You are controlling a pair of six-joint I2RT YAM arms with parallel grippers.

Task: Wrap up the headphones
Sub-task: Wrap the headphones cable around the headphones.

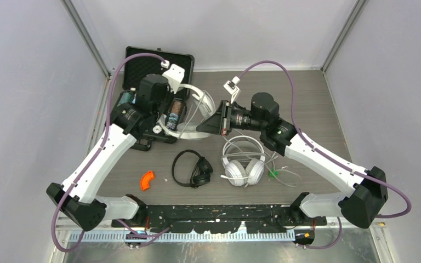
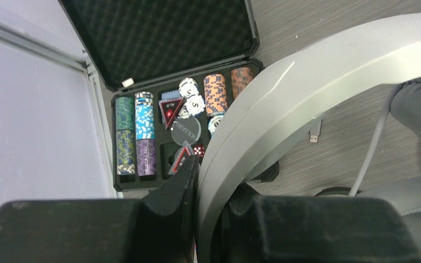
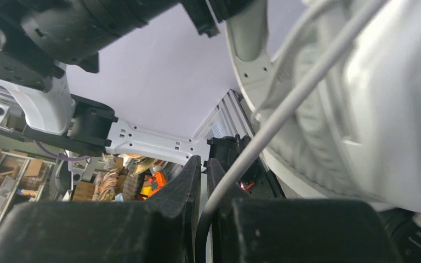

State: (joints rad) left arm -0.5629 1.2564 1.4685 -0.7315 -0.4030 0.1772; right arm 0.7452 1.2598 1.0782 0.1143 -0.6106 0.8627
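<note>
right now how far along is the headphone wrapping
Nothing looks wrapped yet. In hand: the left end effector grips the headband of one white headset, and the right end effector pinches its pale cord. Left: the black on-ear headset and the second white headset, cord sprawled, lie on the table.

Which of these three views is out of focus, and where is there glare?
Top external: sharp, evenly lit, no glare. Left wrist: the white headband, close to the lens, is soft with a bright sheen; the chip case behind it is crisp. Right wrist: the ear cup and cord are blurred, near the lens.
</note>
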